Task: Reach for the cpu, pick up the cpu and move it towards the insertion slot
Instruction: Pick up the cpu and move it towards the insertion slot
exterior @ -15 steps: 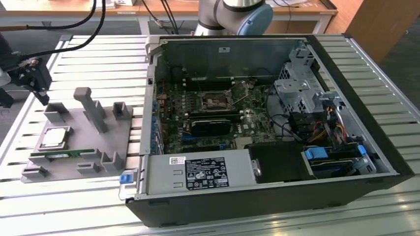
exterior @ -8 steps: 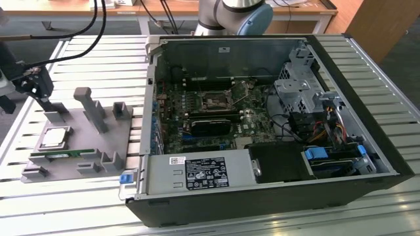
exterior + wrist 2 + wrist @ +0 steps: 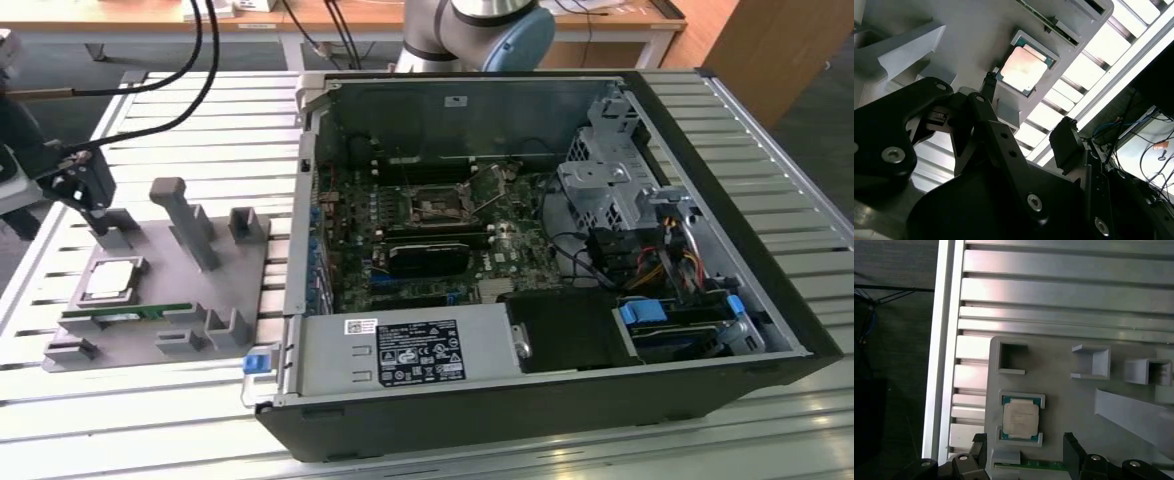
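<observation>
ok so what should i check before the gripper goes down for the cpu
1. The cpu lies flat in its pocket on the grey tray: ok.
2. The gripper is open and holds nothing: ok.
3. The gripper is in contact with the cpu: not ok. It hangs above the tray, apart from the chip.
4. The memory stick is out of the way: ok. It lies right beside the cpu's pocket.
5. The insertion slot is empty and ready: ok.
6. The computer case is open above the board: ok.
</observation>
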`<state>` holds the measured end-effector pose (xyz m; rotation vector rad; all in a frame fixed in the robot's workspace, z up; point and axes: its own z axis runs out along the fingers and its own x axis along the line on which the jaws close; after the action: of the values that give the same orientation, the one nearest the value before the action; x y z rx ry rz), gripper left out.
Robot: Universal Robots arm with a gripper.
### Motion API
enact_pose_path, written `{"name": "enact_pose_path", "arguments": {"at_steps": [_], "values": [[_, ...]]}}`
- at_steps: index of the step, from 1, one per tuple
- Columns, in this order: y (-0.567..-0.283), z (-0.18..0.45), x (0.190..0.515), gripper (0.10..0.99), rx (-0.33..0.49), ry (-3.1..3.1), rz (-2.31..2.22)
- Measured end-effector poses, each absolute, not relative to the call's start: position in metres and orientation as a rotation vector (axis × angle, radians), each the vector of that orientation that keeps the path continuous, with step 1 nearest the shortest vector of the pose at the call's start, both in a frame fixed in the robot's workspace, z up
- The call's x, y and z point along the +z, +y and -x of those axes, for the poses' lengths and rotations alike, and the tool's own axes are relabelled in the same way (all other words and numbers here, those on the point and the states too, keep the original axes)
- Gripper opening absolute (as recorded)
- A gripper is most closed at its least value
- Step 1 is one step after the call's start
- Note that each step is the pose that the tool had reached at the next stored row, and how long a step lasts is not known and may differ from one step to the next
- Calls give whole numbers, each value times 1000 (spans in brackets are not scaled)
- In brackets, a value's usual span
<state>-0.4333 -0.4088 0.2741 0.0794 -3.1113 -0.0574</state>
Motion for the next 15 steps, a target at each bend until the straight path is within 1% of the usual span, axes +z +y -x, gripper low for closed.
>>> {"name": "enact_pose_path", "arguments": {"at_steps": [10,11,15], "values": [[-409,433,256,714,-57,-3111,-80],[-409,433,254,776,-57,-3112,-80],[-411,433,244,776,-57,-3113,-80]]}}
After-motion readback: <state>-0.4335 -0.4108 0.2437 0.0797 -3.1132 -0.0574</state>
